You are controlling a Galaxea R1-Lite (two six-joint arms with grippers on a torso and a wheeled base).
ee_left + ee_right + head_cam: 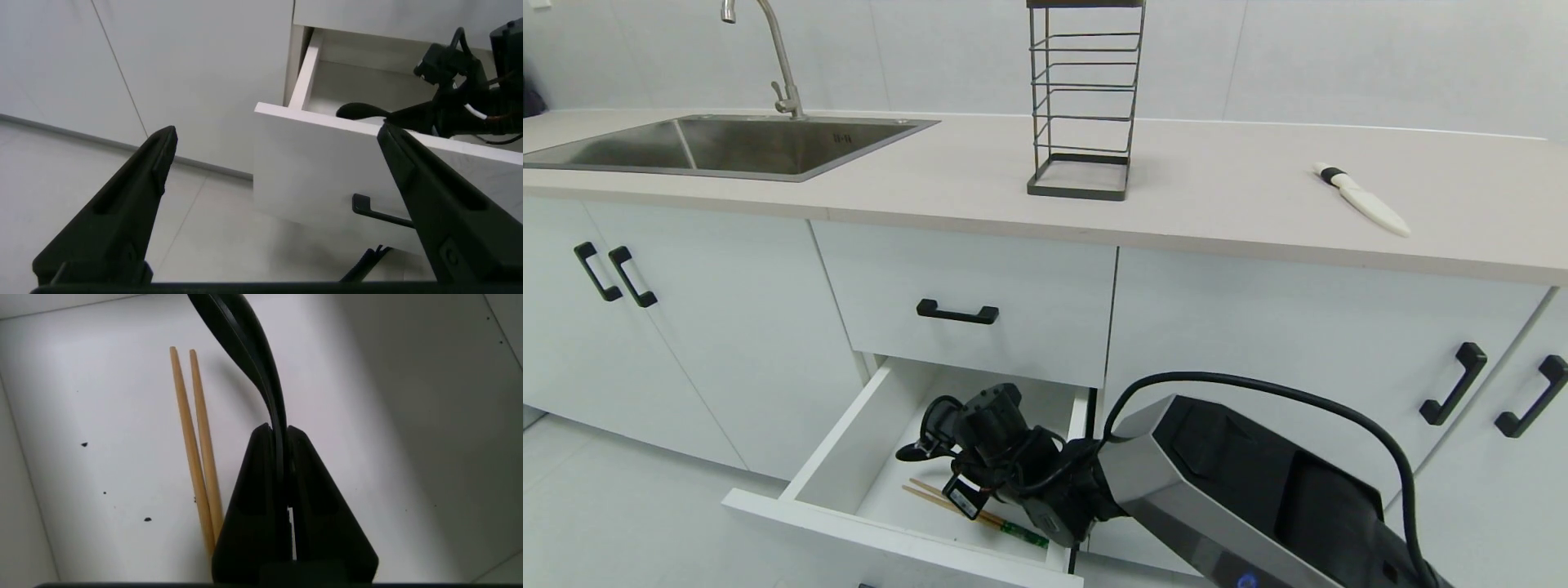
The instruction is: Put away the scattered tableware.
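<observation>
My right pincer point(946, 439) is low in the centre of the head view, inside the open drawer point(833, 433), and it is closed tight on the thin handle of a black spoon point(245, 335). The bowl of the spoon points away from my fingers, over the white drawer floor. I cannot tell if the bowl already touches the floor or hangs just above it. Just beside the spoon, a pair of chopsticks point(192, 433) lies flat in the drawer, side by side. So I judge that the step in hand is to lay the spoon into the drawer next to them. The next move, I think, calls for lowering a little until the spoon rests, then opening the fingers and lifting straight out, so that I do not push the chopsticks or catch the drawer wall. My left pincer point(278, 135) hangs low in front of the drawer, wide open, with nothing in it. At the right of the head view a white knife point(1360, 198) lies on the counter point(1241, 188), well apart from the wire rack point(1082, 98) in the upper centre. This knife is not yet put away, so the task is, in my judgement, only partly done.
</observation>
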